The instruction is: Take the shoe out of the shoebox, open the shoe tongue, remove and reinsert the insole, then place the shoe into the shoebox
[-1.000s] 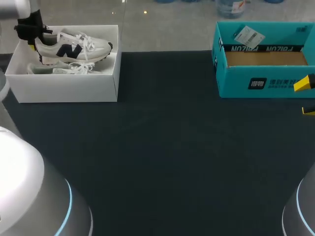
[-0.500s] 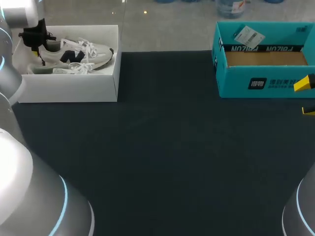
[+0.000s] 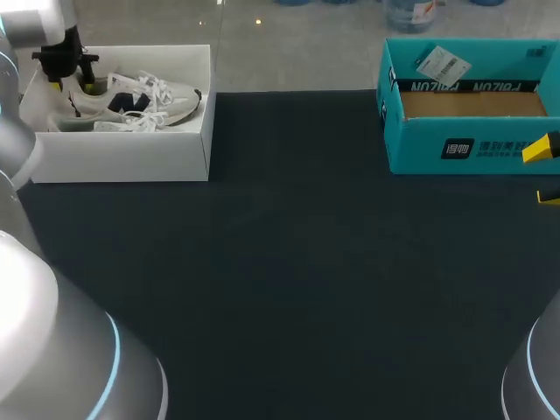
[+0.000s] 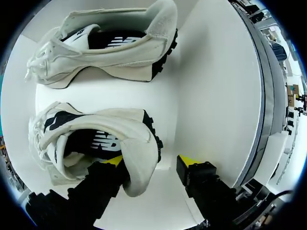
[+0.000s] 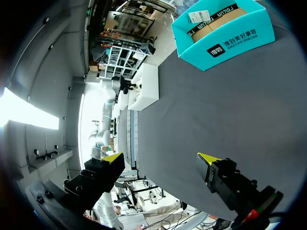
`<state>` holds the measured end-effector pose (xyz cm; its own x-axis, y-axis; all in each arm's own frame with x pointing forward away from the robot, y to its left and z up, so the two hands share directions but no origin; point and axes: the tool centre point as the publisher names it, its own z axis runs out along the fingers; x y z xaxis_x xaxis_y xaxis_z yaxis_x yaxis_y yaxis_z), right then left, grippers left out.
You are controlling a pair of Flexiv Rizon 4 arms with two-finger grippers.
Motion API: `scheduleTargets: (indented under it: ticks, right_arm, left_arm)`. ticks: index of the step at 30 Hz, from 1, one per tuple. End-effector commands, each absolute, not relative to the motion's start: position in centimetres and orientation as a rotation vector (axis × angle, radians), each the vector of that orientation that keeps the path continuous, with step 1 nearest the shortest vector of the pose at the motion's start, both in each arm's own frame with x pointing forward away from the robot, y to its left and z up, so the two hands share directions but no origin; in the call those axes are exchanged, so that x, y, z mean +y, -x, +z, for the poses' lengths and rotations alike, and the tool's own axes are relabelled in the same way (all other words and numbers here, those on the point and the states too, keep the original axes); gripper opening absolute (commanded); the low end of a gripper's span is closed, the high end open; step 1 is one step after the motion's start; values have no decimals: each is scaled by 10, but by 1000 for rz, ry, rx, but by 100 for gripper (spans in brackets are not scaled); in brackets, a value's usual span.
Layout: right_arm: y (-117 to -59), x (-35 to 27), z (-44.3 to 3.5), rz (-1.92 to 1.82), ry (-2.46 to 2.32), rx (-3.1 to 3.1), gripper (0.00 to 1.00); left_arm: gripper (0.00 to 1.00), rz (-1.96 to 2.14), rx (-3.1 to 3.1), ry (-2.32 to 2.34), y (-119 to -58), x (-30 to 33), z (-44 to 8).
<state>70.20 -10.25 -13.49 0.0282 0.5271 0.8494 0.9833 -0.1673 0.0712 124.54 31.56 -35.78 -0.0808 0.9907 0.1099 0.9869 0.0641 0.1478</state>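
The white shoebox [image 3: 122, 159] stands at the table's back left corner with two white sneakers in it. The upper sneaker [image 3: 131, 98] rests inside, its heel at my left gripper [image 3: 70, 74]. In the left wrist view that sneaker [image 4: 96, 139] lies heel-first between the fingers of my left gripper [image 4: 151, 160]. One yellow tip sits inside the heel collar, the other stands clear of the heel, so the gripper is open. The second sneaker [image 4: 110, 48] lies ahead of it. My right gripper [image 3: 544, 173] hangs open at the right edge, holding nothing.
A teal cardboard box [image 3: 464, 144] with a paper tag stands at the back right, just behind my right gripper [image 5: 160, 160]; it also shows in the right wrist view as the teal box [image 5: 225, 40]. Dark cloth covers the table [image 3: 297, 262].
My left gripper held the sneaker inside the shoebox, then opened its fingers off the heel. The right arm stayed still.
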Motion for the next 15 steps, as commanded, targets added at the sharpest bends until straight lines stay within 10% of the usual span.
scheduleTargets:
  ticks: [1, 15]
  right_arm:
    - [-701, -102, -135, -1047, 1752, -1536, 100]
    - [-701, -102, -135, -1047, 1752, -1536, 100]
  left_arm:
    - [100, 92, 2352, -2179, -1244, 317, -324]
    - [100, 110, 2384, -2187, -1204, 312, -263]
